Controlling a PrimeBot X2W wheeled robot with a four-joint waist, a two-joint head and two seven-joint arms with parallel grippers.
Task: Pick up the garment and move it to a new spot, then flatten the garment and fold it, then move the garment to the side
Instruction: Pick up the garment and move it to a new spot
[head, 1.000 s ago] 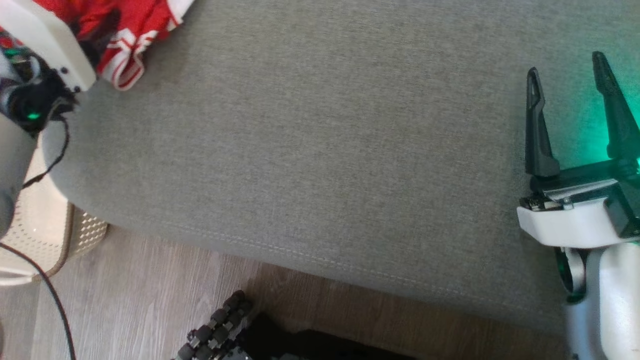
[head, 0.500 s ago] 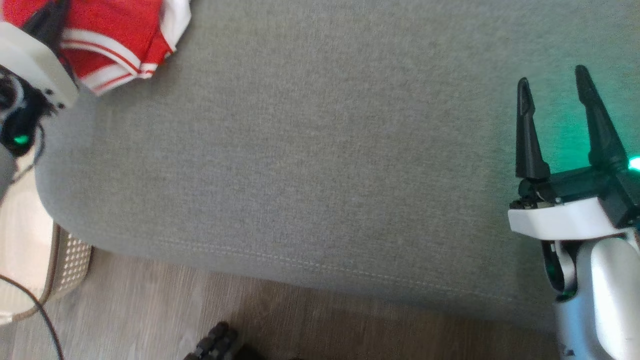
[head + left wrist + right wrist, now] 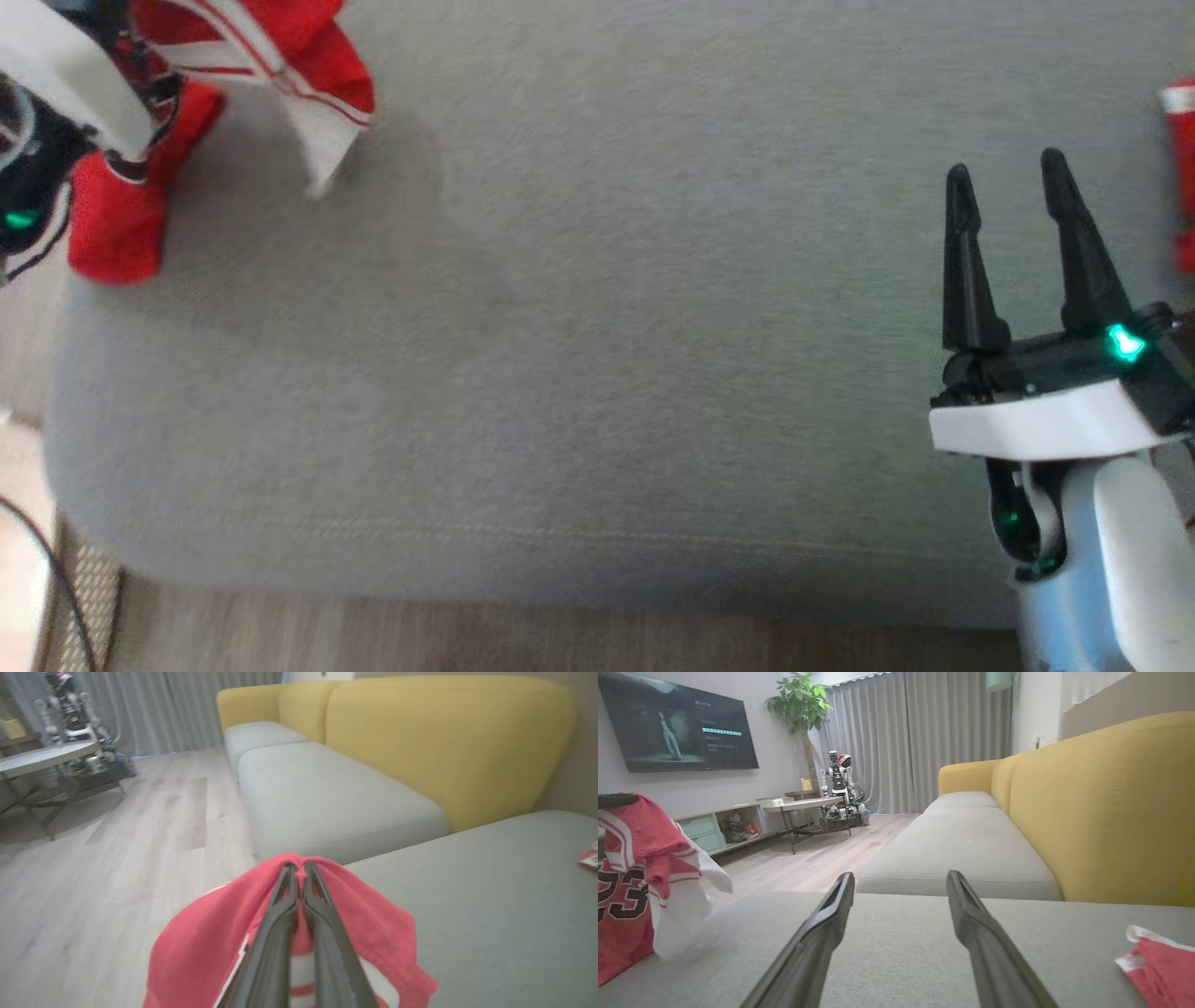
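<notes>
Garment point(image 3: 308, 56), red with white trim, hung bunched over the far left corner of the grey seat cushion point(image 3: 579, 355), pinched at a fold by your left gripper point(image 3: 299, 870), clenched tight on the cloth. It drooped straight down from that pinch. Your right gripper point(image 3: 1006, 182) hovered near the right edge, fingers spread and holding nothing, well apart from the garment, so the left arm looked the one to carry it rightward to a new spot. Another red cloth point(image 3: 1181, 159) lay at the right edge
</notes>
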